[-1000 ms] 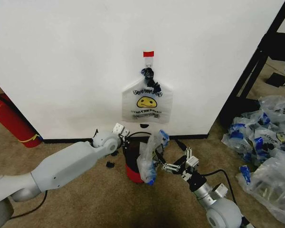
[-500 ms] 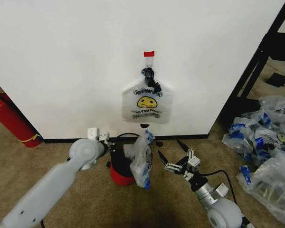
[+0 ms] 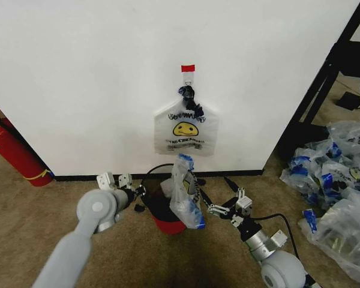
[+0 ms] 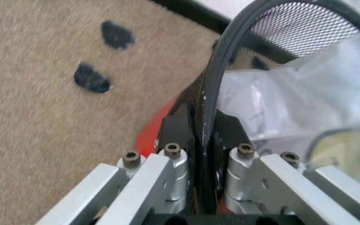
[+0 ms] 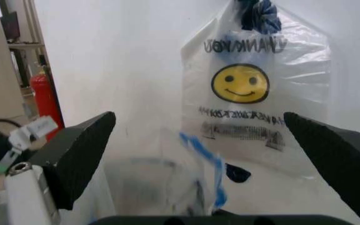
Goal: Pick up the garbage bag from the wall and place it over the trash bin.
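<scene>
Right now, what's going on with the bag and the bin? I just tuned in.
The left gripper is shut on the rim of the trash bin, which stands on the carpet below the wall. The garbage bag is draped over the bin's right side, not spread over the opening. The right gripper is open just right of the bag, not holding it. Another smiley bag hangs on the wall hook.

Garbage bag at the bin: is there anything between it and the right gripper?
Nothing visible stands between them. The open right gripper is close beside the garbage bag. The bag hangs over the rim of the trash bin, and the left gripper is shut on that rim at the opposite side.
</scene>
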Tool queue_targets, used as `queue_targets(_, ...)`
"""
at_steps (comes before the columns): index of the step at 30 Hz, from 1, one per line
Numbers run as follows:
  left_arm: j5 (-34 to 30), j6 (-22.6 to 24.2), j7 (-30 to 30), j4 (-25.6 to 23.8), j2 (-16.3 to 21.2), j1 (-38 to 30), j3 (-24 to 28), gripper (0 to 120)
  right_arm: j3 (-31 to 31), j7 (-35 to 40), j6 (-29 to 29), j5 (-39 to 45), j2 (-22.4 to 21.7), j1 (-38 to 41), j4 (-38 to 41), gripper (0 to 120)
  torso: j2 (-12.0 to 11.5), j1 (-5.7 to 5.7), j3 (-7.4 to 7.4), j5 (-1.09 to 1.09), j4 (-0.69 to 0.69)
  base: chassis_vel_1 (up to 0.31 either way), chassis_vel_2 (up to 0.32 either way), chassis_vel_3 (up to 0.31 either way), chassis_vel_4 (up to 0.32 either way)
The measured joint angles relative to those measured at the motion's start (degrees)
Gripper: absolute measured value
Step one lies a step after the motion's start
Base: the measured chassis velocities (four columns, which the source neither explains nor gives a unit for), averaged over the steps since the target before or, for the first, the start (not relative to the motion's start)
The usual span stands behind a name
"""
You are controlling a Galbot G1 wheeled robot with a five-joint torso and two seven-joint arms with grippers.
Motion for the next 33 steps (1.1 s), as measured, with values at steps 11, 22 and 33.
queue_targets(11, 5.6, -1.2, 4.9, 1.4, -1.3, 2.0, 0.8, 7, 0.1, 0.1, 0.4, -1.0, 0.3, -0.9, 0.3, 100, 0.0, 0.00, 0.00, 0.01, -0.01, 0.000, 0.000, 0.000, 0.000)
queue_targets(22, 13.3, -2.0, 12.2, -2.7, -0.2, 5.9, -0.1, 53, -0.6, 0.0, 0.4, -1.0, 0.3, -0.1, -0.1, 100, 0.0, 0.00, 0.01, 0.00, -0.01, 0.000, 0.000, 0.000, 0.000)
queue_targets(33, 38.7, -12.0, 25.4, -18.3, 4.3, 11.7, 1.1, 91, -0.1, 4.9, -0.1, -3.7, 0.6, 1.7, -2.7, 100, 0.0, 0.00, 0.00, 0.02, -0.01, 0.000, 0.000, 0.000, 0.000)
